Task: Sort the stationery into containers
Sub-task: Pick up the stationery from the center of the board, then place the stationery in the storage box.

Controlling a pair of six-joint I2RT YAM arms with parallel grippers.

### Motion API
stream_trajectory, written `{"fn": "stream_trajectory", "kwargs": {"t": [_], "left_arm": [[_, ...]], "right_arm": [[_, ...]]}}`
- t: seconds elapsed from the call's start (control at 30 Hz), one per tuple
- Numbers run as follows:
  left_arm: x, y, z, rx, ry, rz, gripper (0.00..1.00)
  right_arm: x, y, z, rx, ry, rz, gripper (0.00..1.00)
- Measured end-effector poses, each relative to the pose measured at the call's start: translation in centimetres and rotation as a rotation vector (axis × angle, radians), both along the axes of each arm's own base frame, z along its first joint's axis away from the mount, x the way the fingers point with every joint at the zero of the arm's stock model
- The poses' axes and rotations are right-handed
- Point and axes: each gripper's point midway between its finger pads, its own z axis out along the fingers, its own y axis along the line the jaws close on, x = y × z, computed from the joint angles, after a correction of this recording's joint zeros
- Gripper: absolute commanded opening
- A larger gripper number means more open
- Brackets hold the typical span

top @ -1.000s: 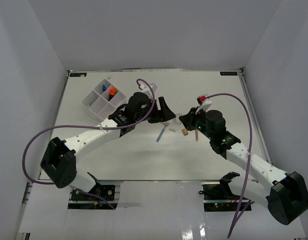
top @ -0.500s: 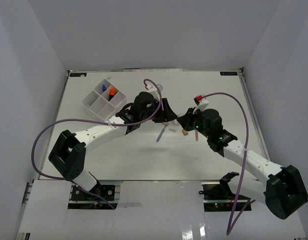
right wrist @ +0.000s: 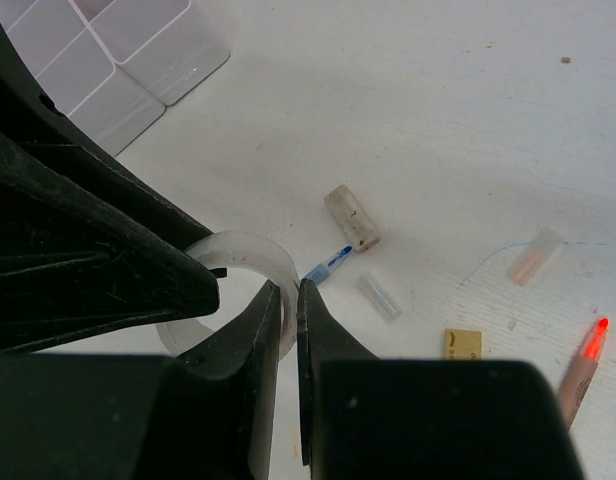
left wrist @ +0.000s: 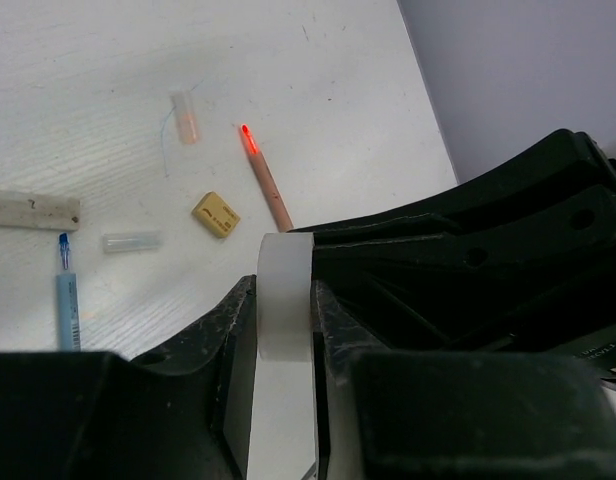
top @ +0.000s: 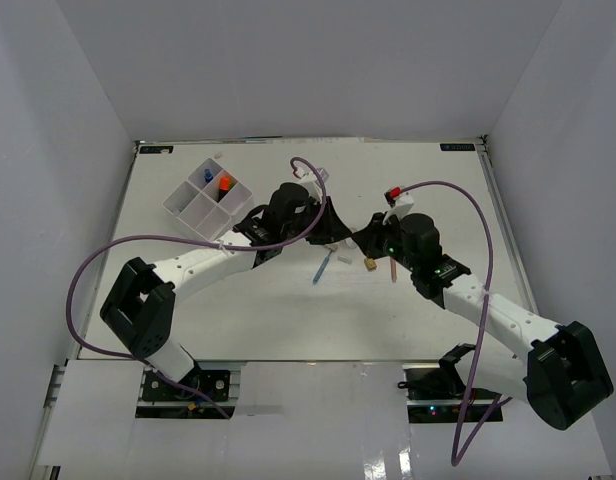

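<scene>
Top cam: L gripper [top: 331, 232] & R gripper [top: 364, 238] meet nose to nose, well right of tray [top: 178, 208] and a bit nearer me. I can't make out the ring between them here.

L wrist: ring [left wrist: 284, 330] stands edge-on btw my L fingers [left wrist: 236, 335], one pad on each flat side, so it's clamped. Tray is out of shot.

R wrist: ring [right wrist: 233, 255] sits at the tips of R fingers [right wrist: 268, 320]. They're almost together, w/ the ring's thin wall nipped at the tips. Tray [right wrist: 138, 60] is at upper left; ring is outside it, clear of its corner.
</scene>
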Motion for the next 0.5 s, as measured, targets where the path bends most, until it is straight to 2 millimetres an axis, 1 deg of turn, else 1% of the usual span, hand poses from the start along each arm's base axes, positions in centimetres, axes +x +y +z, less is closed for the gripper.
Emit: {"fn": "stream_trajectory", "kwargs": {"t": [0.1,0.13,0.17,0.2,0.27,0.33,0.37,0.4,0.43,0.5], "left_arm": [[0.1,0.1,-0.1,0.012,-0.011,0.0,0.03],[0.2,0.3,-0.2,0.019,-0.015,0.003,0.03],[0.4,0.5,-0.4,0.032,-0.02,0.01,0.03],[0.6,0.8,-0.6,0.048,-0.025,0.017,0.03],[1.4,1.9,-1.2,0.093,-0.04,0.044,0.03],[2.9,3.6,-1.5,0.149,-0.071,0.087,0.03],[4.1,4.9,-1.5,0.178,-0.087,0.119,0.04],[5.4,6.4,-1.5,0.204,-0.103,0.155,0.04],[6.7,8.0,-1.4,0.228,-0.119,0.193,0.04],[9.9,12.3,-1.0,0.283,-0.15,0.292,0.04]], "right_arm": [[0.1,0.1,0.1,0.001,0.0,0.0,0.38],[0.2,0.1,0.1,0.0,-0.002,0.0,0.54],[0.3,0.0,0.2,-0.006,-0.009,-0.003,0.61],[0.4,-0.1,0.2,-0.013,-0.011,-0.012,0.74],[0.8,-0.7,0.0,-0.037,-0.018,-0.039,0.84],[0.9,-1.1,-0.2,-0.061,-0.022,-0.05,0.93],[1.0,-1.3,-0.4,-0.077,-0.025,-0.057,0.94],[1.0,-1.5,-0.6,-0.092,-0.025,-0.061,0.98],[0.9,-1.8,-0.8,-0.109,-0.027,-0.065,0.98],[1.0,-2.3,-1.0,-0.142,-0.032,-0.074,0.98]]}}
